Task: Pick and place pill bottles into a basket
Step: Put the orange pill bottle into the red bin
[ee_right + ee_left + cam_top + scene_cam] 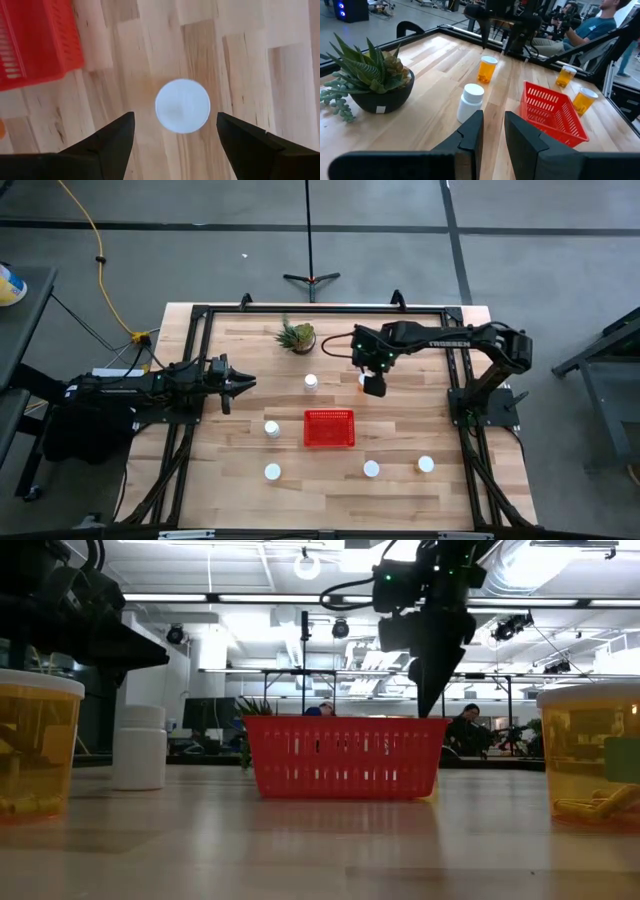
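The red basket (pixel 329 428) sits near the middle of the wooden table (pixel 230 490), and nothing shows inside it. Six pill bottles stand around it in the high view: one with a white cap (pixel 311 382) above and left of the basket, one (pixel 361 379) mostly hidden under the right gripper (pixel 374 386), one (pixel 271 429) just left of the basket, and three along the lower part of the table (pixel 272 472), (pixel 371 469), (pixel 426 464). A single spiky green potted plant (pixel 297 336) stands near the upper edge.

The right gripper hangs over the bottle above and right of the basket. Its wrist view looks straight down on that bottle's round white cap (pixel 182 105), which lies between the two spread fingers (pixel 116 135); they are wide open and hold nothing. A corner of the basket (pixel 35 45) fills that frame's upper left.

The left gripper (pixel 243 383) waits at the left side of the table with its fingers (pixel 470 131) slightly parted and empty.

The table is pale planked wood in a black frame, on a grey floor with a yellow cable (pixel 90 240) at upper left. The low view shows what the overhead cannot: a workshop with ceiling lights and people seated behind the basket (pixel 342 757), and two orange bottles (pixel 35 745), (pixel 592 755) at the frame's edges. The left wrist view shows the orange bodies of three bottles (pixel 487 69), (pixel 565 76), (pixel 584 99) and a person (pixel 592 27) at upper right.
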Controlling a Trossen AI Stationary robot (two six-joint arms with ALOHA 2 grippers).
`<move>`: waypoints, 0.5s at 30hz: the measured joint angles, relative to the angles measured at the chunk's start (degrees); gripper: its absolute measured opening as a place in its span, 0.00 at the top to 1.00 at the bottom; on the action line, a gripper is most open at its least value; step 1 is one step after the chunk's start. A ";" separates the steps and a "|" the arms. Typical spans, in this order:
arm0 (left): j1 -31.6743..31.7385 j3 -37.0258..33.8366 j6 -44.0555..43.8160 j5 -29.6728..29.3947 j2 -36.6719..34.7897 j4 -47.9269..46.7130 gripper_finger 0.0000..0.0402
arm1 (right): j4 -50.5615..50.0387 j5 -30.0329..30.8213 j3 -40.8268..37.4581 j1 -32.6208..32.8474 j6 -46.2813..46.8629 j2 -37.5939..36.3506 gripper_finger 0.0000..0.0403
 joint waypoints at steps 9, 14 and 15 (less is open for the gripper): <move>0.01 0.00 0.21 0.04 0.00 0.02 0.71 | 1.26 -0.83 0.00 -0.75 2.76 0.00 0.32; 0.02 0.00 0.22 1.18 0.00 0.00 0.71 | 1.31 -1.04 0.00 -0.97 3.38 0.00 0.32; 0.02 0.00 0.22 1.47 0.00 -0.02 0.71 | 1.32 -1.00 0.00 -1.00 3.97 0.00 0.32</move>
